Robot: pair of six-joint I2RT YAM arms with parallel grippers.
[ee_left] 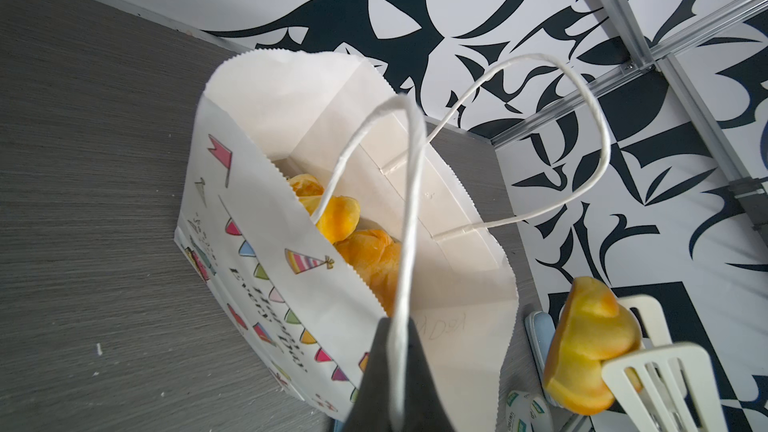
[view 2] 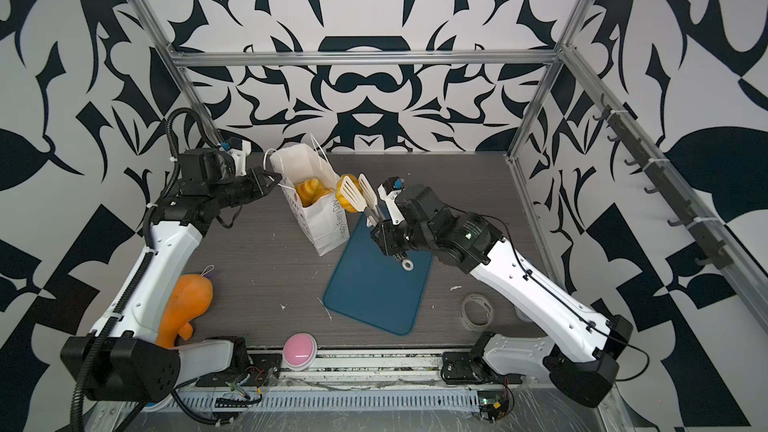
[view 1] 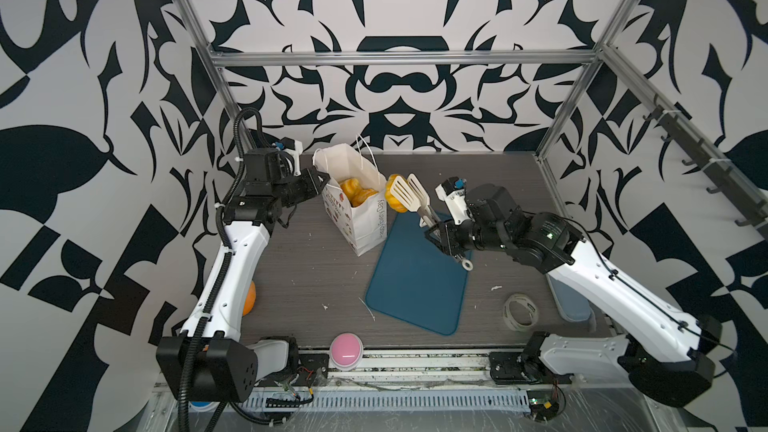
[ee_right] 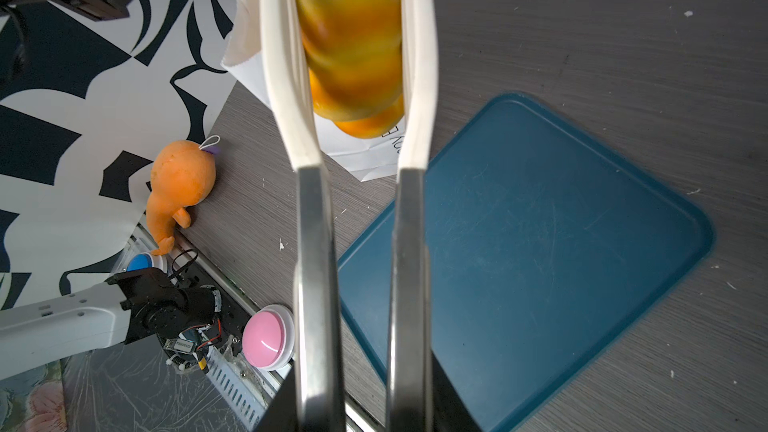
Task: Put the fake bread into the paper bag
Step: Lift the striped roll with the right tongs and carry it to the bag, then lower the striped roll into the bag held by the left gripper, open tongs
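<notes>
Left gripper: jaws together, clamped on a white cord handle at the bag's left rim.
Paper bag: upright, mouth open, far middle of the table, just beside the far-left corner of the blue tray.
Right gripper: squeezed onto the white tongs, metal handles pinched between the jaws.
Fake bread: one piece caught in the tong blades, raised just right of the bag's rim, outside it. Braided loaf, probably; blurred up close.
Other pieces: already down inside the bag.
Near edge: pink button; tape roll off to the right.
</notes>
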